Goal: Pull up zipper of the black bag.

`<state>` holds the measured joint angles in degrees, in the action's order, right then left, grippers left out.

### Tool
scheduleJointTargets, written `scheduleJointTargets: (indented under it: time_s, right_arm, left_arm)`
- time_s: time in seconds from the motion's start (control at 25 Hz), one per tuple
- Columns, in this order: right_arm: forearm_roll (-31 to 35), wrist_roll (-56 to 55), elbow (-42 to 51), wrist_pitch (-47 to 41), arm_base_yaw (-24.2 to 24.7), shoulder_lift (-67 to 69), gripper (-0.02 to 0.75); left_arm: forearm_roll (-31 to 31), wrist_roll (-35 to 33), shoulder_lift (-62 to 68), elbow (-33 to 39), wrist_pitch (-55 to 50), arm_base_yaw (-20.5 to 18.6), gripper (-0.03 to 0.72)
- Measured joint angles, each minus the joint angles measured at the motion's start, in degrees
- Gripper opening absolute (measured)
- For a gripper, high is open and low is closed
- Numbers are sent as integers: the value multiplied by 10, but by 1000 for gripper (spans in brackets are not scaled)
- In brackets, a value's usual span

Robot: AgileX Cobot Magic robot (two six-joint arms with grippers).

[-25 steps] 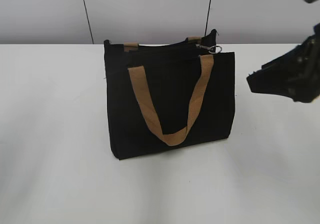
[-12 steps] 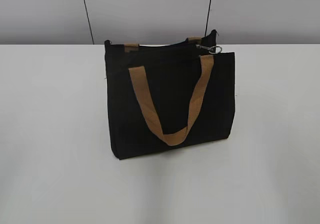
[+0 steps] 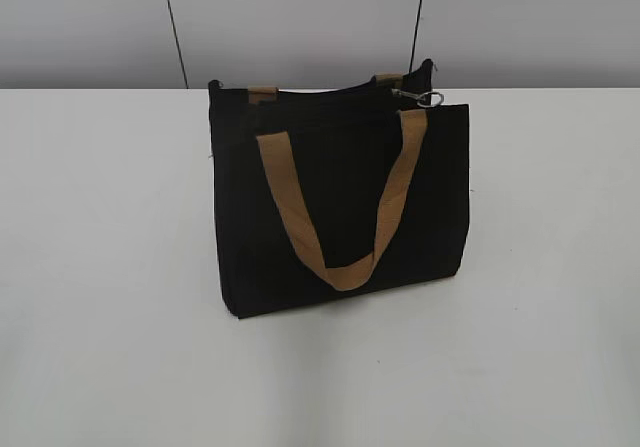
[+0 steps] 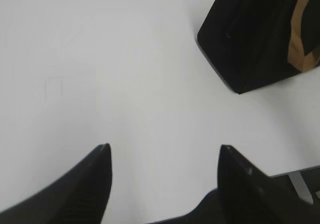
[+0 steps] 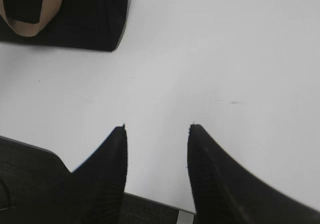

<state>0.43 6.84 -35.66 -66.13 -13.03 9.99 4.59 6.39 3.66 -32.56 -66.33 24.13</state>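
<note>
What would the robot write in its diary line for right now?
black bag: upright on table | zipper: at top right end, untouched | left gripper: open, empty, off bag | right gripper: open, empty, off bag

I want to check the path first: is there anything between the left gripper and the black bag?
No. In the left wrist view only bare white table separates the open left gripper from the black bag.

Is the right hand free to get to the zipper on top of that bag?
Probably yes. The right hand is open over bare table, and the zipper sits exposed at the bag's top right corner, nothing covering it.
</note>
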Motion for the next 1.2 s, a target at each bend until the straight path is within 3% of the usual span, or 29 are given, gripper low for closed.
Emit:
scheduleJointTargets:
  time_s: [0.32,1.2]
  right_arm:
    - [-9,-12,56,-31,0,-103,319]
    - [-11,-31,81,31,-1,-104,319]
  left_arm:
    - [-3,-2,-27,23,46,0,498]
    - [-5,-3,-27,25,56,0,498]
